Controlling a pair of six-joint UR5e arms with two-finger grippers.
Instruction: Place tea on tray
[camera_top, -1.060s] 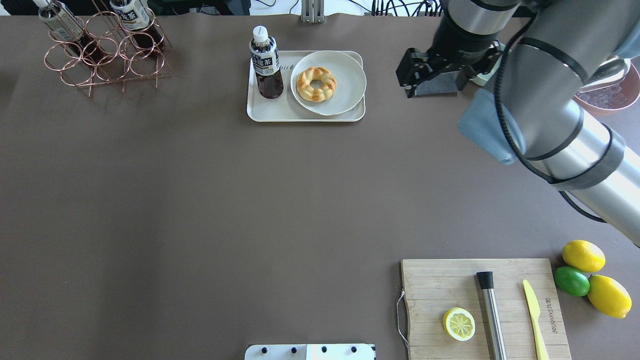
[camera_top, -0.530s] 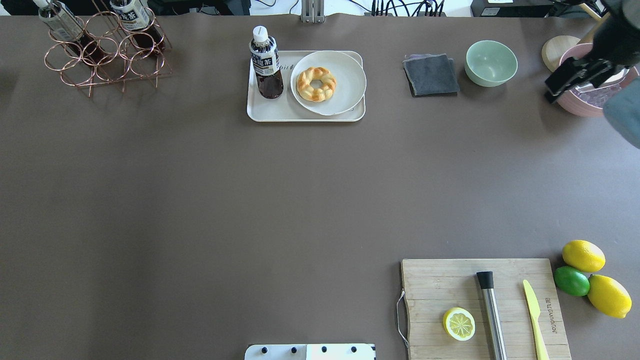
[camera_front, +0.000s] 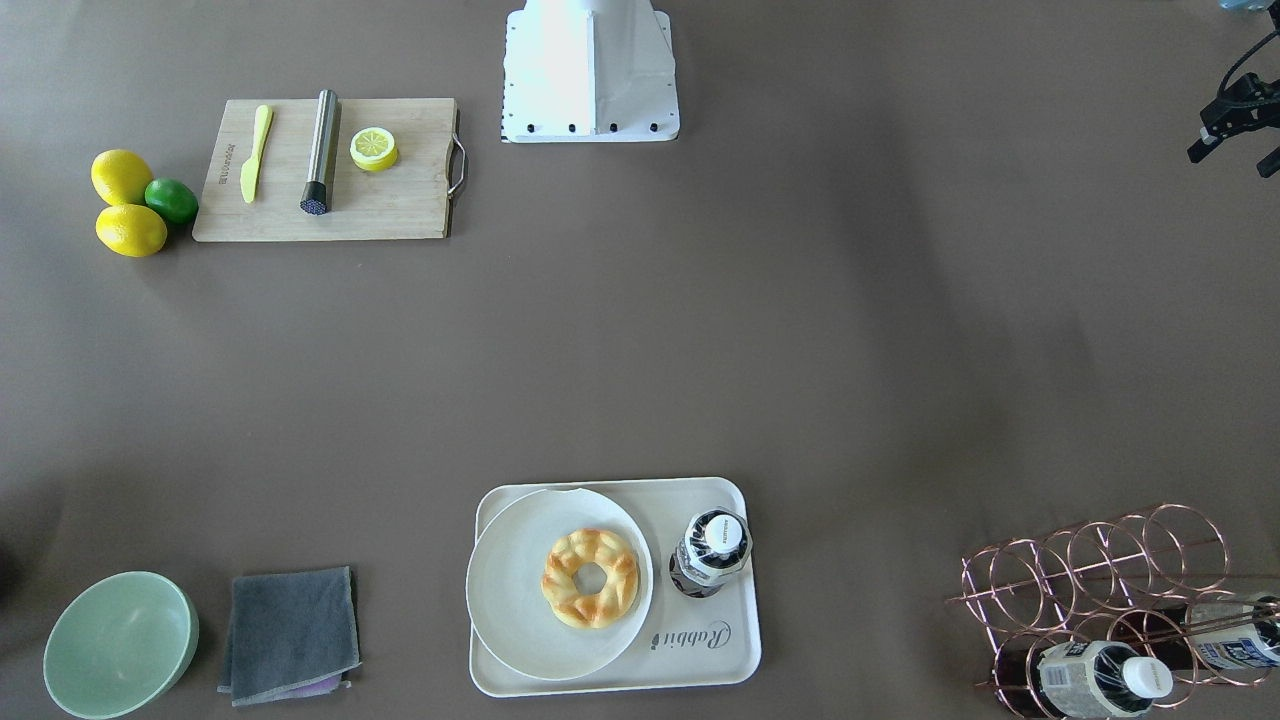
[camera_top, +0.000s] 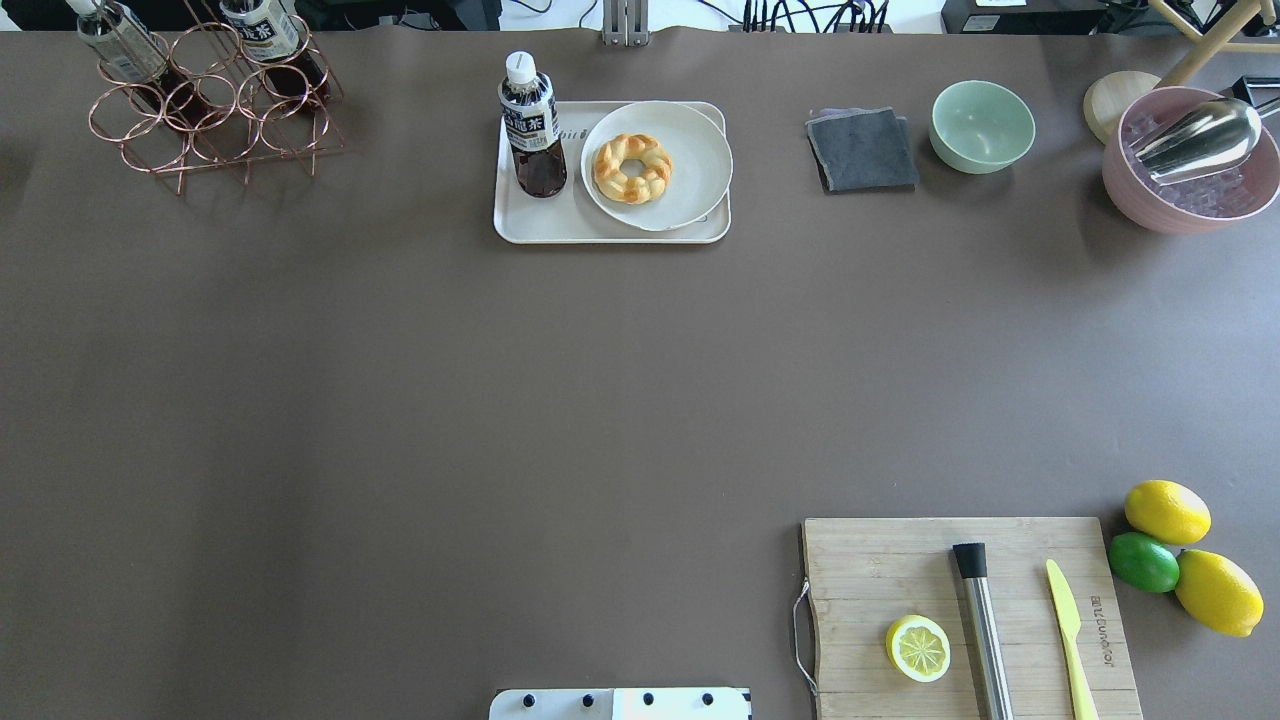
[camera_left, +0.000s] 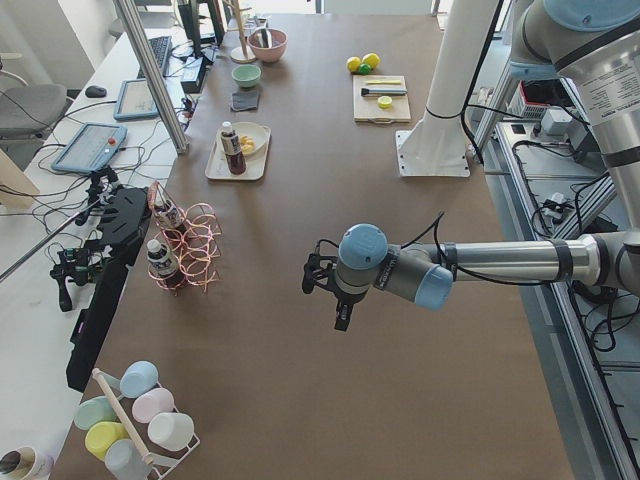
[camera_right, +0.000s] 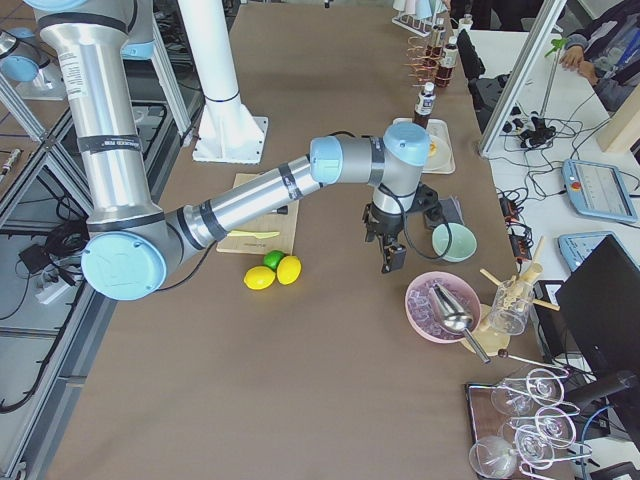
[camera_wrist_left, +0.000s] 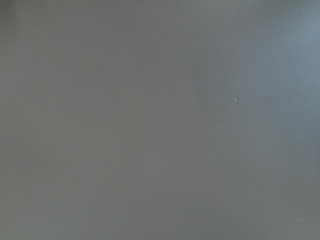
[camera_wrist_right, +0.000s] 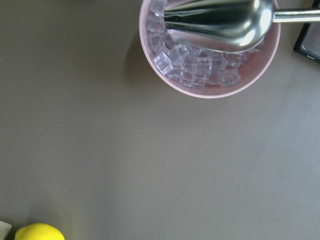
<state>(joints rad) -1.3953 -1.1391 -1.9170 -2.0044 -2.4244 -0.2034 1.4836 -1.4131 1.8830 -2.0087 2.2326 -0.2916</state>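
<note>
Front-facing view: the tea (camera_front: 712, 552) stands upright on the tray (camera_front: 700, 640), in the narrow strip between the plate (camera_front: 510, 620) carrying a doughnut (camera_front: 590, 578) and the tray's rim, so the placement looks complete. The bottle is tall and narrow on a small base, and a knock to the tray or plate would probably tip it over the rim. Overhead view: neither arm appears, and the bottle's base lies inside the rim, close to the tray's left edge, about midway along it. Exterior left view: the left gripper (camera_left: 337, 310) hangs over bare table beyond the wire rack (camera_left: 190, 250), well apart from the tray; its jaws are apart. Exterior right view: the right gripper (camera_right: 388, 262) hangs just beside the pink bowl (camera_right: 415, 300) and its scoop (camera_right: 450, 320); its jaw state cannot be told. A careless descent here could strike the scoop handle and spill ice. Left wrist view: only table surface (camera_wrist_left: 160, 120). Right wrist view: ice bowl and scoop below, with no fingers in frame.
</note>
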